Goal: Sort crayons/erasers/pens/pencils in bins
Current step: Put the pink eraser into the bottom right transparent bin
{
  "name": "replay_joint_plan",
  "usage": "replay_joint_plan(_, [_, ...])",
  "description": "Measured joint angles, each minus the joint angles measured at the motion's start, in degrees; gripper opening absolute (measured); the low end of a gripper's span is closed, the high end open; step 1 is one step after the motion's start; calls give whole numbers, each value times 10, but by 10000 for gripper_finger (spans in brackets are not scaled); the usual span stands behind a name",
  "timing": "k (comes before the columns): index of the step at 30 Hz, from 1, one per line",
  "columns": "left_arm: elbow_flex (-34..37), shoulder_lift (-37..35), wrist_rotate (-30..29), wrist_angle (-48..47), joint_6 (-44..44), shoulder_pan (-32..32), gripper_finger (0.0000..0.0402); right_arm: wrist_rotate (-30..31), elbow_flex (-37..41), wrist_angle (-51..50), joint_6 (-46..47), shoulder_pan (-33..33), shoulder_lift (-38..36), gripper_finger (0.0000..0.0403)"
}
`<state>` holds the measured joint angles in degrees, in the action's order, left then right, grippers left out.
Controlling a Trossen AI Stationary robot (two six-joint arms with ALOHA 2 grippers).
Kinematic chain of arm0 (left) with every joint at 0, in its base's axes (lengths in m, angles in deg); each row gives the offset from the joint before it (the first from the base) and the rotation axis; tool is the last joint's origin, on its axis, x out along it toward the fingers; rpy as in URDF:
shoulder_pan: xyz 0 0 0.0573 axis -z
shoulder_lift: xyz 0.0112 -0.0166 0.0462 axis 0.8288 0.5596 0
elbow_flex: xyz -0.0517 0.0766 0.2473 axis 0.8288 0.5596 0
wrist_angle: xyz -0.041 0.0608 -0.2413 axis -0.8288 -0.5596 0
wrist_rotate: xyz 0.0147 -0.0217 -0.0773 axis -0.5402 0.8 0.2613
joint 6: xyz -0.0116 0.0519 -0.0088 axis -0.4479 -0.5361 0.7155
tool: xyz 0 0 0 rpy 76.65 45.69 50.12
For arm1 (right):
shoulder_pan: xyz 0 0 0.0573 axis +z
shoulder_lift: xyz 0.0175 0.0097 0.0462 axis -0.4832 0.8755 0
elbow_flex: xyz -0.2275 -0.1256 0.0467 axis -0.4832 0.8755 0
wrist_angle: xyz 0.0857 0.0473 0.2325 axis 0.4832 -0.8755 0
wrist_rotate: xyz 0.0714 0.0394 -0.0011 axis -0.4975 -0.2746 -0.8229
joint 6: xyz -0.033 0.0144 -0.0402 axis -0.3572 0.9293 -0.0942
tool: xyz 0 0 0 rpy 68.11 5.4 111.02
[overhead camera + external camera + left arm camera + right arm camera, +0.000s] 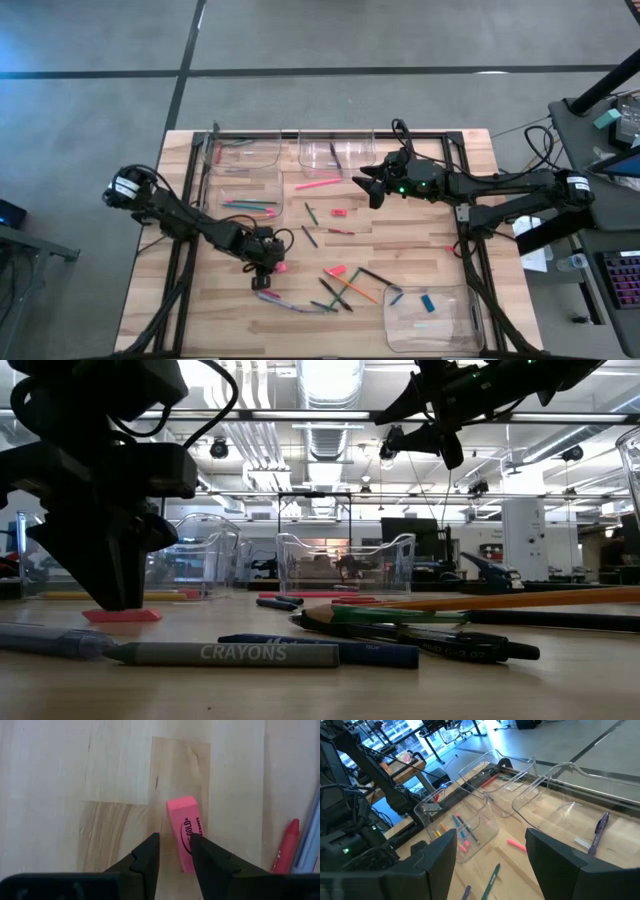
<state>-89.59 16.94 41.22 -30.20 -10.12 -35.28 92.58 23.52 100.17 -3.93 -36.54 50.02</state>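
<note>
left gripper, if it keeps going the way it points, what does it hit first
Probably the pink eraser: the left gripper points down, part open, and the eraser sits partly between the fingers and under one fingertip.

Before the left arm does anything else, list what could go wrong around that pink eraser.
1. The left gripper has its narrowly parted fingers off-centre: one finger overlaps the pink eraser instead of straddling it, so closing now may pinch an edge and flip or push it away.
2. A red crayon lies close beside the eraser; a sideways nudge could knock it.
3. The right gripper hangs open near the far bins, so a carry there could crowd it.
</note>
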Motion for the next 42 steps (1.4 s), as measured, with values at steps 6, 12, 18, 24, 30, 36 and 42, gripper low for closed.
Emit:
replay_joint_plan(6, [1, -1, 18, 8, 6, 1, 98, 0, 0, -3, -1, 0, 0, 224])
replay_joint_plan(12, [-1, -7, 22, 9, 15, 1, 98, 0, 0, -24, -4, 0, 0, 224])
replay_joint_plan(18, [-11, -12, 22, 10, 16, 1, 98, 0, 0, -27, -4, 0, 0, 224])
replay_joint_plan(24, [-6, 0, 19, 12, 31, 2, 98, 0, 0, -27, -4, 0, 0, 224])
replay_joint_plan(30, [-5, 18, 20, 23, 32, 5, 98, 0, 0, -27, -1, 0, 0, 224])
replay_joint_plan(36, [-5, 23, 15, 37, 45, 16, 98, 0, 0, -28, -1, 0, 0, 224])
replay_joint_plan(42, [-4, 24, 6, 42, 46, 32, 98, 0, 0, -28, -3, 0, 0, 224])
